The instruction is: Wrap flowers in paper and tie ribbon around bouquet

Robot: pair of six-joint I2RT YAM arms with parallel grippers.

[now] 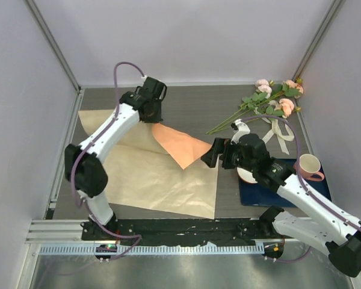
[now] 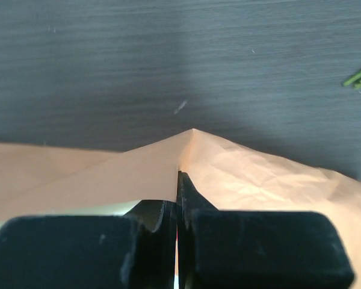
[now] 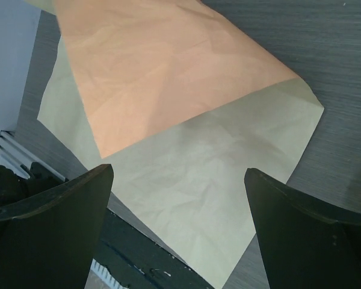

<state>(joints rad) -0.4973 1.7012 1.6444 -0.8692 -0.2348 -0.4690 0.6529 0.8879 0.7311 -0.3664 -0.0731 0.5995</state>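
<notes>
L gripper point(image 2: 179, 180): clenched on the paper point(image 1: 162, 174), pinching a raised fold at the sheet's far edge; the paper peaks into a ridge at the fingertips.

R gripper point(image 1: 209, 155): released, jaws spread wide, hanging above the sheet's right edge with nothing between the fingers.

Paper: flat on the table point(image 1: 192, 102), left of centre, tan face up. One far portion is turned over (orange face showing), its tip pointing toward the R gripper.

Flowers point(image 1: 271, 99): far right corner, apart from the paper, stems angled toward centre. Ribbon point(image 1: 281, 133): loose, just nearer than the blooms, beside the blue mat point(image 1: 271, 192). Pink mug point(image 1: 308, 167) on the mat.
</notes>
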